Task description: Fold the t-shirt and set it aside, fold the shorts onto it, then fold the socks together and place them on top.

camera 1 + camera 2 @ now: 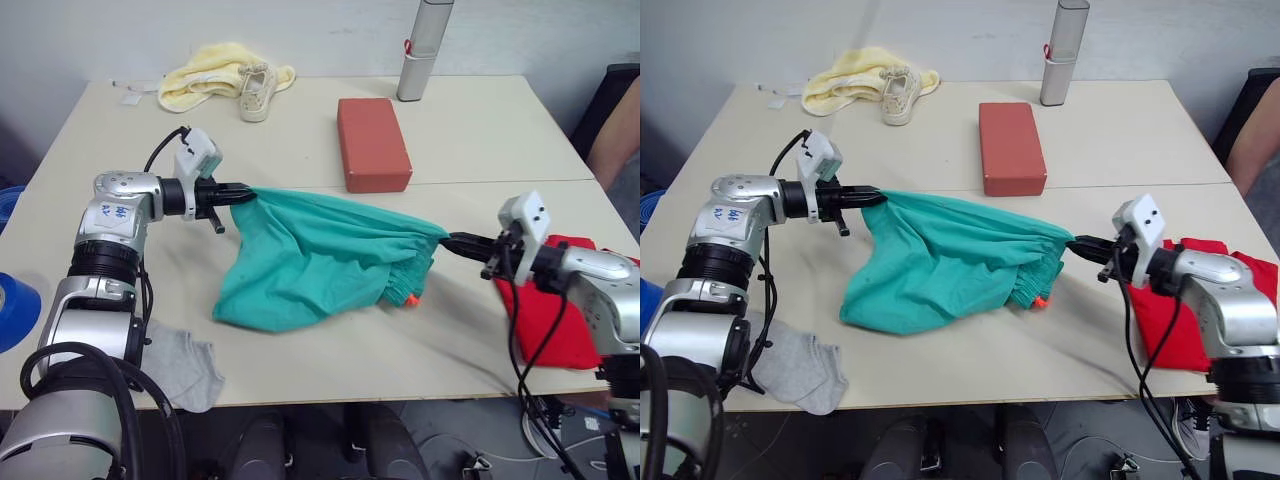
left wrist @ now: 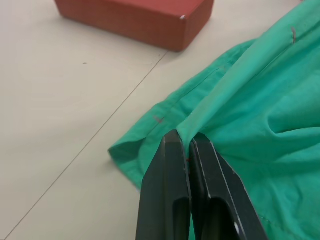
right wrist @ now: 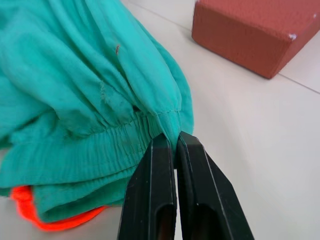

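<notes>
Teal shorts (image 1: pixel 320 262) stretched between both grippers — left gripper (image 1: pixel 243 194) pinches a hem corner, right gripper (image 1: pixel 456 240) clamps the waistband — probably to flatten them before folding onto the t-shirt (image 1: pixel 560 318), far right.

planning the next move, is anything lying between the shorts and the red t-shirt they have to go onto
Nothing visible does. The shorts hang stretched between the left gripper and the right gripper, both shut on the fabric. The t-shirt lies partly under the right arm, with bare table between it and the shorts.
</notes>
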Robot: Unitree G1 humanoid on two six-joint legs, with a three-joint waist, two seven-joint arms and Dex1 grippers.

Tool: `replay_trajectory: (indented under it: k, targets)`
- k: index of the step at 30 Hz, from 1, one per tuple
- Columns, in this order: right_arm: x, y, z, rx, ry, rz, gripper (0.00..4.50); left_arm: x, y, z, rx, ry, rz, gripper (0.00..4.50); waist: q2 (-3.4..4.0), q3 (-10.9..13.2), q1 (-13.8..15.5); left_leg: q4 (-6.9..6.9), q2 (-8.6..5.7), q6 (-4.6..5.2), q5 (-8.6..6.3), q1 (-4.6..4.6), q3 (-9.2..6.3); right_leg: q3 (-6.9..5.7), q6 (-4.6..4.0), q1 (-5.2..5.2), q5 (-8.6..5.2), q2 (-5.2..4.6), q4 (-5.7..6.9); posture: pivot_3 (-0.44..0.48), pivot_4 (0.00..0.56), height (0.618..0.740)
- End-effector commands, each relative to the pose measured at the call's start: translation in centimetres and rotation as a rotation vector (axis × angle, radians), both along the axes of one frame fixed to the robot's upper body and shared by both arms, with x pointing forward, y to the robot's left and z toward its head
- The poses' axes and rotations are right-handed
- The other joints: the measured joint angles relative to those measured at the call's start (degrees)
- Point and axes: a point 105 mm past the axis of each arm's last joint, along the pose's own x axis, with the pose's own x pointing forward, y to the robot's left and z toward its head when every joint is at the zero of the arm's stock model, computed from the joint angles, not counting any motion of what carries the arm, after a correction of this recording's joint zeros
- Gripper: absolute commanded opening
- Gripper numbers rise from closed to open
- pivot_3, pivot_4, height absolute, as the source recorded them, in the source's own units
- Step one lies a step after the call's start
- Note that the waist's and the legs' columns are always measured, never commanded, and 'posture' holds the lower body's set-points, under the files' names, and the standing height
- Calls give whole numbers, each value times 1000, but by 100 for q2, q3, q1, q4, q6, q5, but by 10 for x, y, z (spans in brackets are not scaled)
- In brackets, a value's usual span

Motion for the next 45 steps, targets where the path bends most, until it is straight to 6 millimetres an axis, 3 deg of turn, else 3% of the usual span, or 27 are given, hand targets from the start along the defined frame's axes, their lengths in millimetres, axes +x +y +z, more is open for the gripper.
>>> replay_trajectory:
  k: [1, 2, 6, 11, 13, 15, 16, 19, 22, 24, 27, 30, 33, 39, 41, 45]
  targets:
    - [15, -14, 7, -28, -76, -110, 0, 8, 8, 5, -17, -57, 66, 43, 0, 0, 8, 0, -1, 0, 0, -3, 3, 0, 0, -7, 0, -2, 8, 0, 150, 740]
    - [18, -17, 10, -33, -111, -131, 250, 10, 8, 3, -23, -69, 82, 8, 0, 0, 10, 1, -1, 0, 0, -12, 8, -2, 0, -21, 0, -2, 14, 0, 150, 740]
    - [18, -29, 29, -34, -223, -169, 1346, 13, 12, 7, -74, -168, 130, 961, -1, 1, 0, 5, -3, 1, 6, -35, 24, 3, 2, -57, 1, -7, 54, 0, 150, 740]
    - [-5, -46, 44, 43, -232, -168, 3183, -2, 25, 28, -131, -374, 91, 2600, -1, 1, 2, 4, 1, -3, 7, -34, 27, 5, 2, -59, 1, -9, 56, 0, 150, 740]
    - [-26, -36, 50, 151, -194, -101, 3879, -19, 28, 41, -180, -476, 23, 3238, -1, 1, 1, 3, 6, -5, 7, -34, 27, 5, 2, -59, 1, -12, 56, 0, 150, 740]
    - [-40, -22, 53, 221, -172, -49, 4476, -34, 23, 46, -220, -503, -67, 3250, -1, 1, -16, 2, 13, -8, 6, -33, 28, 7, 0, -59, 0, -28, 58, 0, 150, 740]
    - [-44, -14, 51, 239, -151, -39, 4476, -43, 16, 44, -226, -482, -131, 3250, -1, 1, -21, 2, 14, -10, 7, -32, 29, 7, 0, -59, 0, -26, 58, 0, 150, 740]
    - [-52, 10, 19, 251, 18, -58, 4476, -86, -13, 7, -122, -345, -386, 3250, 6, -5, -41, 2, 11, -12, 8, -12, 35, 17, -5, -53, -2, -32, 53, 0, 150, 740]
    - [-57, 24, -5, 273, 140, -74, 4476, -108, -27, -14, -76, -276, -470, 3250, 5, -5, -44, -3, 9, -13, 7, -2, 34, 28, -10, -44, -6, -36, 55, 0, 150, 740]
    - [-58, 32, -9, 271, 145, -57, 4476, -112, -34, -19, -89, -260, -474, 3250, 4, -5, -14, -3, 3, -10, 8, -5, 30, 34, -11, -46, -6, -43, 55, 0, 150, 740]
    - [-55, 54, 5, 280, -15, 29, 4476, -113, -43, -27, -141, -250, -449, 3250, 4, -5, 7, -2, -5, -4, 10, -7, 21, 34, -10, -44, -5, -50, 55, 0, 150, 740]
    - [-58, 68, 20, 321, -177, 112, 3869, -114, -51, -27, -208, -245, -432, 3250, 4, -5, 1, -3, -8, -2, 8, -8, 22, 25, -8, -43, -4, -45, 54, 0, 150, 740]
    - [-55, 70, 24, 331, -256, 120, 2830, -115, -54, -27, -229, -239, -422, 2643, 3, -5, 2, -3, -4, -3, 8, -9, 22, 19, -7, -44, -4, -26, 51, 0, 150, 740]
    - [-33, 98, 0, 184, -269, 103, 659, -90, -68, -41, -205, -226, -230, 698, 3, -6, -7, -3, -4, -3, 9, -1, 25, 20, -7, -40, -4, -43, 54, 0, 150, 740]
    - [-30, 111, -18, 81, -253, 139, 0, -80, -75, -54, -178, -199, -162, 28, 3, -6, -4, -3, -4, -4, 10, -3, 24, 20, -7, -41, -4, -43, 53, 0, 150, 740]
    - [-24, 118, -33, 23, -222, 138, 0, -72, -79, -73, -118, -136, -95, 6, 2, -6, -5, -3, -5, -4, 10, -4, 25, 14, -7, -42, -4, -43, 53, 0, 150, 740]
